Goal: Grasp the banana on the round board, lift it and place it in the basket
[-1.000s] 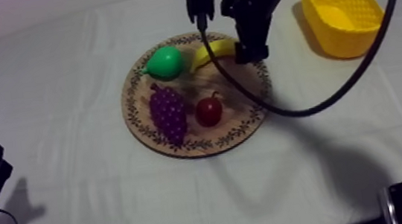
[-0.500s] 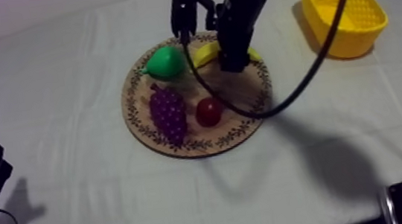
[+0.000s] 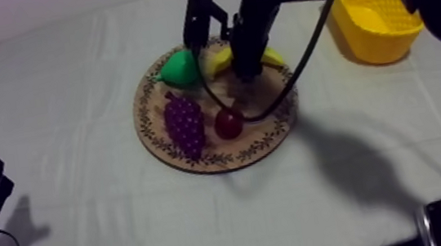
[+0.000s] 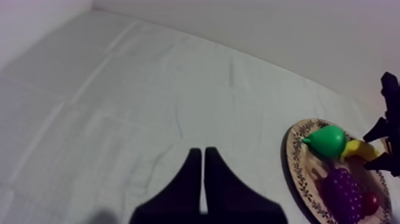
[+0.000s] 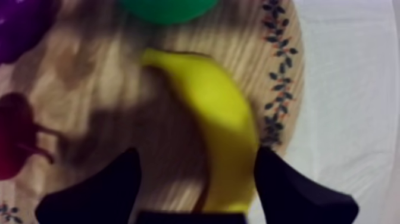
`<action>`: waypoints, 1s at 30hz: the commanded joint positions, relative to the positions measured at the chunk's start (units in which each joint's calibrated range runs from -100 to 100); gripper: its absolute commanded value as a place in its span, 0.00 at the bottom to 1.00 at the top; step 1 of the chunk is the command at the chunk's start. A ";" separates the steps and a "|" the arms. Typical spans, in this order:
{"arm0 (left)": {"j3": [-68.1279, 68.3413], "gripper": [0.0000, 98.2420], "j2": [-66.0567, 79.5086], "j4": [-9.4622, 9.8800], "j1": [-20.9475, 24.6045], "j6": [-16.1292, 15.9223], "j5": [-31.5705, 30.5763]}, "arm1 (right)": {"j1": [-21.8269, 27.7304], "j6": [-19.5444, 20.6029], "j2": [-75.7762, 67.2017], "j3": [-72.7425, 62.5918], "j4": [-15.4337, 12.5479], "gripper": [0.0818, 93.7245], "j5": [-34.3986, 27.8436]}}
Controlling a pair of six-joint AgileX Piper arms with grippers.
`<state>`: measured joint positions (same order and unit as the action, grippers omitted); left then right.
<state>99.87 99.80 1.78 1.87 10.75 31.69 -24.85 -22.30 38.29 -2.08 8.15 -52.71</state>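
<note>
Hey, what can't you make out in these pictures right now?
Top view: my right arm covers the middle of the banana and part of the yellow basket.
Right wrist view: pear, grapes and small red fruit are cut off at the edge.
Same view: blur hides whether the open right gripper touches the banana.

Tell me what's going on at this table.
The right gripper is open over the banana on the wooden board, a finger on each side, not yet closed. The pear, grapes and small red fruit share the board. The yellow basket stands apart from it. The left gripper rests shut.
</note>
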 commanded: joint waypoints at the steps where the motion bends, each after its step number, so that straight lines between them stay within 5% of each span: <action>1: 0.02 0.00 0.03 0.00 -0.02 0.01 0.00 | 0.16 -0.17 0.99 -0.83 -0.06 0.54 -1.37; 11: 0.02 0.00 0.03 0.00 -0.02 0.01 0.00 | 0.66 -0.36 3.17 -1.78 0.72 0.44 -0.29; 19: 0.02 0.00 0.03 0.00 -0.02 -0.01 0.00 | 0.93 3.75 3.28 -0.38 3.03 0.11 2.30; 30: 0.02 0.00 0.03 0.00 -0.02 0.00 0.00 | 2.61 5.67 -2.38 0.43 3.08 0.03 1.50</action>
<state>99.87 99.80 1.78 1.87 10.75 31.69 -22.39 -16.66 37.25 -1.67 11.62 -50.95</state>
